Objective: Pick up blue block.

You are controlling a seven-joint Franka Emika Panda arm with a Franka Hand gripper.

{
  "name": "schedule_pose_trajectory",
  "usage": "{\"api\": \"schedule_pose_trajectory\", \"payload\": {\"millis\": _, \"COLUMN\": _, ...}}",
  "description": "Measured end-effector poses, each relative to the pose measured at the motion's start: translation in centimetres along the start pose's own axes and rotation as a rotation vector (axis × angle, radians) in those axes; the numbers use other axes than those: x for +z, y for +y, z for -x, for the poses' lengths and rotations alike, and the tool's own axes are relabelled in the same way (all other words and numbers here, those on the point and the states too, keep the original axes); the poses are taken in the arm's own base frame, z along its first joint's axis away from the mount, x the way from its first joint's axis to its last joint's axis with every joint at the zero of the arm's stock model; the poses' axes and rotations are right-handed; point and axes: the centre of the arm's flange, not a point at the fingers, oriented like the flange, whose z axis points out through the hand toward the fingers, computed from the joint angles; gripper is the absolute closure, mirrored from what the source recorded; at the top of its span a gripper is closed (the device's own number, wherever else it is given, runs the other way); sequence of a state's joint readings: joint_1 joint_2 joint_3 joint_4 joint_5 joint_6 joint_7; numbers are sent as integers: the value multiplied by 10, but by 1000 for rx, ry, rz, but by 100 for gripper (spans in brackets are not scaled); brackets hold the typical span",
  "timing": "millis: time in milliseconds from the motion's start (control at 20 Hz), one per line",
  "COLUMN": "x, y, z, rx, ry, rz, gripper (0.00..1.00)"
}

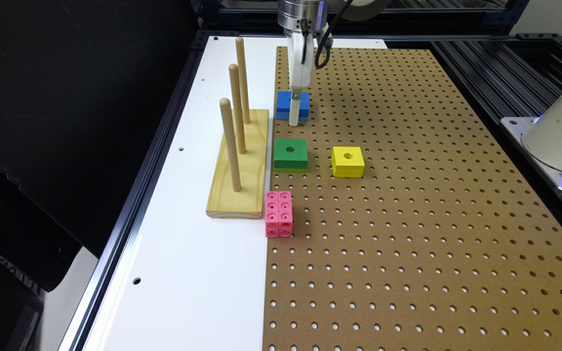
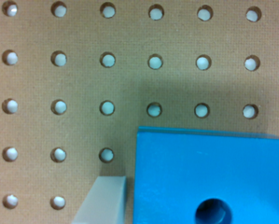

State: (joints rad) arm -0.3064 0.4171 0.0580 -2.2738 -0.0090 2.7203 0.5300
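The blue block (image 1: 283,105) lies on the brown pegboard at the far end, near the board's edge on the exterior view's left. My gripper (image 1: 294,119) has come straight down over it, its white part crossing the block's front face. In the wrist view the blue block (image 2: 199,168) shows its round centre hole. One grey finger (image 2: 104,200) stands beside the block's side with a thin strip of board between them. The gripper is open and holds nothing.
A green holed block (image 1: 291,153) and a yellow holed block (image 1: 348,161) sit nearer than the blue one. A pink cube (image 1: 278,213) lies closer still. A wooden base with three upright pegs (image 1: 239,163) stands on the white surface (image 1: 188,273) beside the pegboard (image 1: 408,243).
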Motion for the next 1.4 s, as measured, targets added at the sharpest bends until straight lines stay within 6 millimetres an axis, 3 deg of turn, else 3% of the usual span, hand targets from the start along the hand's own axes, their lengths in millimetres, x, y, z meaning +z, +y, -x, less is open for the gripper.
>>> {"api": "schedule_pose_trajectory", "payload": {"millis": 550, "x": 0, "y": -5, "z": -4, "rx": -3, "ry": 5, "rz": -6, "gripper": 0}}
{"api": "schedule_pose_trajectory", "payload": {"millis": 600, "x": 0, "y": -6, "z": -6, "rx": -4, "ry": 7, "rz": -8, "gripper": 100}}
{"api": "schedule_pose_trajectory", "payload": {"millis": 1050, "x": -1, "y": -6, "z": -6, "rx": -3, "ry": 6, "rz": -7, "gripper": 100}}
{"api": "schedule_pose_trajectory", "payload": {"millis": 1400, "x": -32, "y": -6, "z": -9, "rx": -2, "ry": 2, "rz": 1, "gripper": 100}}
